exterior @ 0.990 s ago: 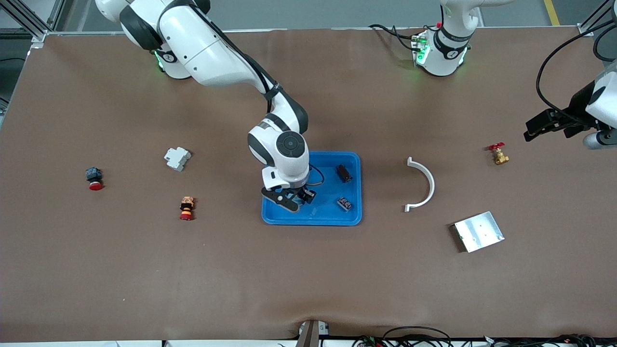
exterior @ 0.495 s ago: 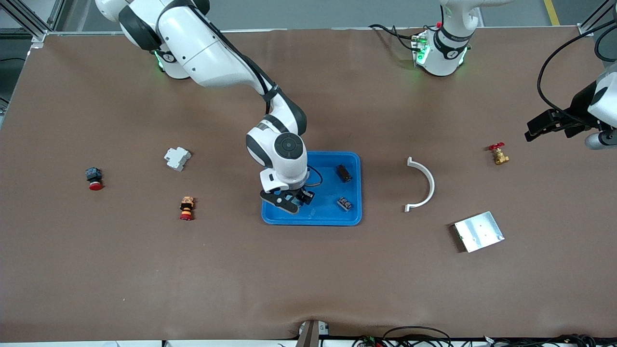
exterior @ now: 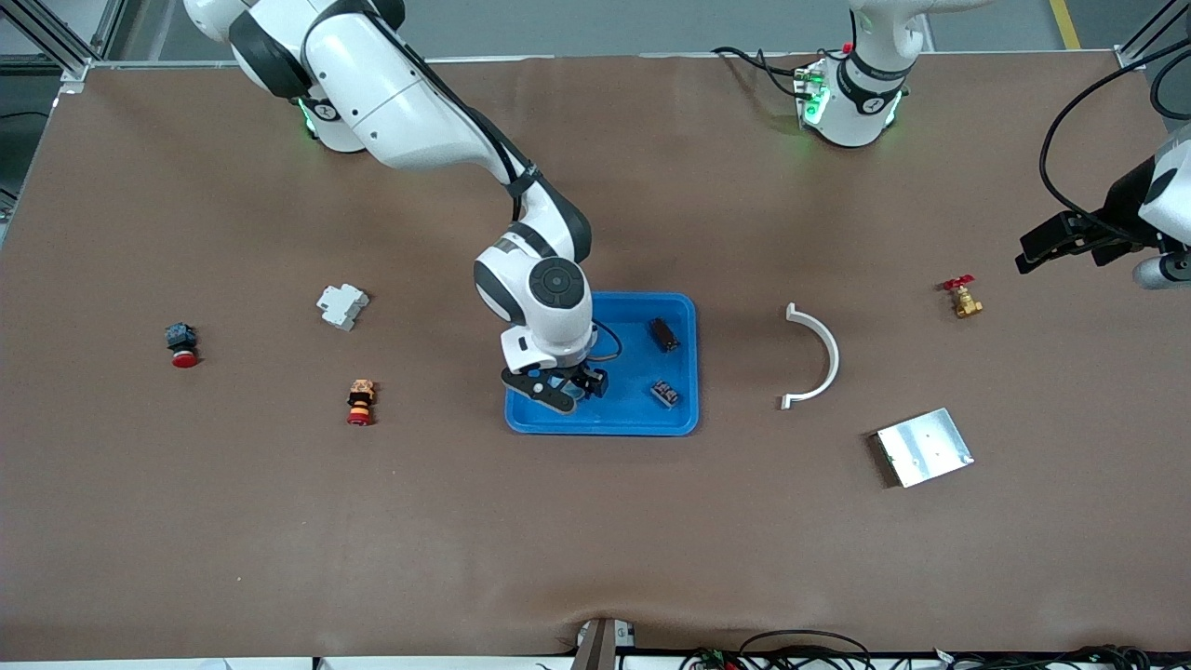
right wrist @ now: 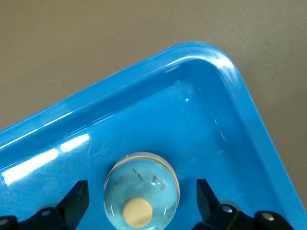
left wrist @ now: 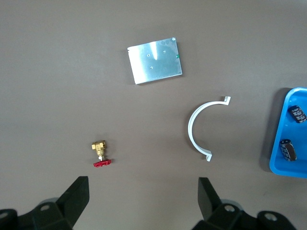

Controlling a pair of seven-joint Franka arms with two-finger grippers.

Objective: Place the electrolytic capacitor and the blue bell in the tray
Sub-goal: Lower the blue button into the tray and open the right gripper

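Risen slightly since earlier: right gripper (exterior: 556,386), spread, over blue bell (right wrist: 142,184) released in tray (exterior: 614,423). Left gripper (left wrist: 144,201) spread, waiting.

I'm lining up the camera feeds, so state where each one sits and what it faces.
Front view: high across the table, facing both arm bases; right gripper over the blue tray, left gripper waiting above the table's end.
Left wrist view: looks down on brass valve, metal plate, white curved clip; its open jaws show.
Right wrist view: looks down into the tray at the blue bell between open jaws.
All three share the tray.
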